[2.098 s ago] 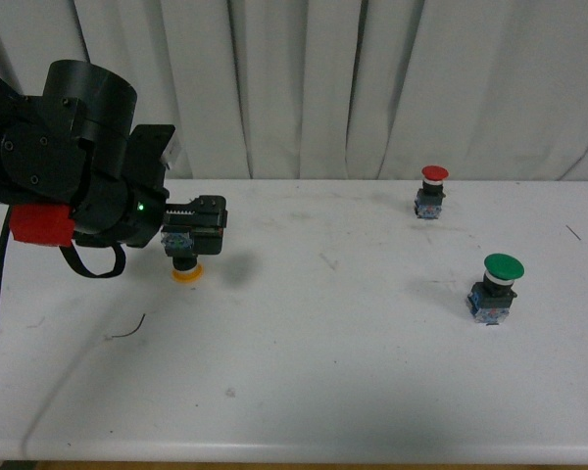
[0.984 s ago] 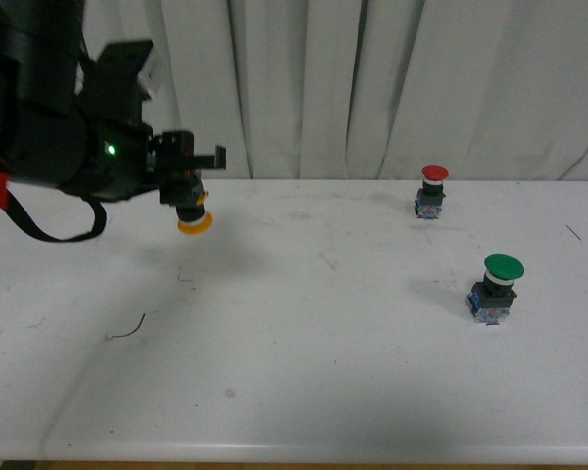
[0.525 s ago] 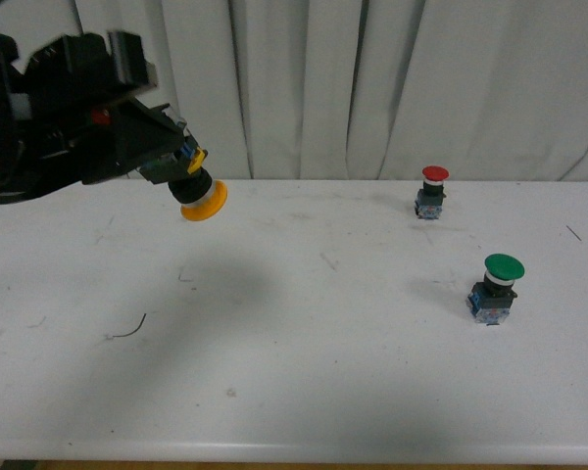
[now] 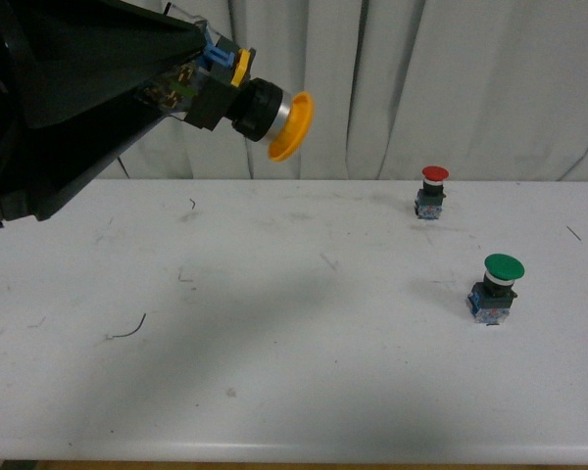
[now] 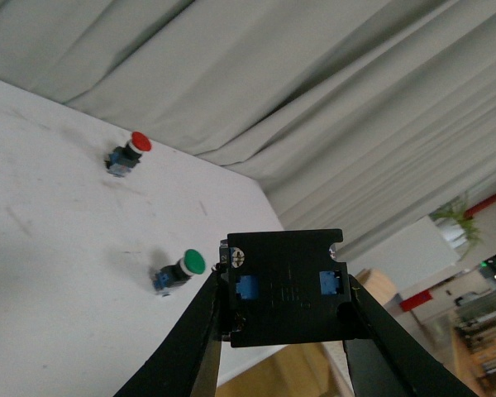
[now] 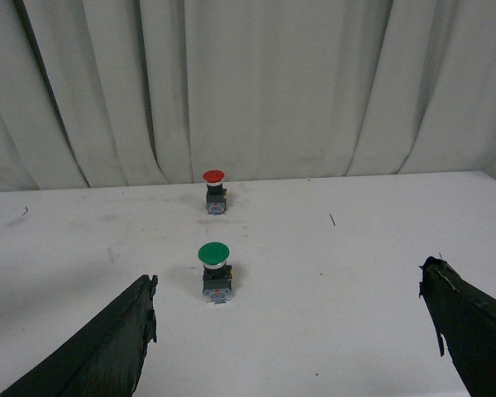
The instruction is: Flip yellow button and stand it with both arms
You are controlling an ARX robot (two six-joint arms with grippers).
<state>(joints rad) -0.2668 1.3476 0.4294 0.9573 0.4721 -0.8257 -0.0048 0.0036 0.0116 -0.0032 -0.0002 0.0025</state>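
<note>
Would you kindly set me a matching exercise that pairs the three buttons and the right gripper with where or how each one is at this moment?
Things:
1. yellow button
2. red button
3. green button
4. right gripper

States:
a. open, holding nothing
b. upright on the table, nearer the robot
c. held in the air by the left gripper, cap pointing sideways
d. upright on the table, close to the curtain

Pairs: 1-c, 2-d, 3-b, 4-a
</note>
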